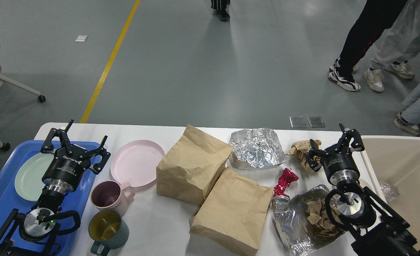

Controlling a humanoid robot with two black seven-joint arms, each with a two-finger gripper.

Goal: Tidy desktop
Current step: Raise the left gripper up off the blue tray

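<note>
Head view shows the white table (153, 227) spread beneath the right fingers and the blue tray beneath the left, left gripper (75, 139) released and empty, right gripper (332, 142) released beside the crumpled brown paper (300, 149), which I judge may slip from a shallow pinch.

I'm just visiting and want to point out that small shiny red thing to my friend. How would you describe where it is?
Start at the white desktop and find the two brown paper bags in its middle. Just right of the nearer bag lies the crumpled red foil wrapper, between the silver foil sheet behind and the foil tray in front. It is the only red item; its neighbours are silver or brown.
</note>
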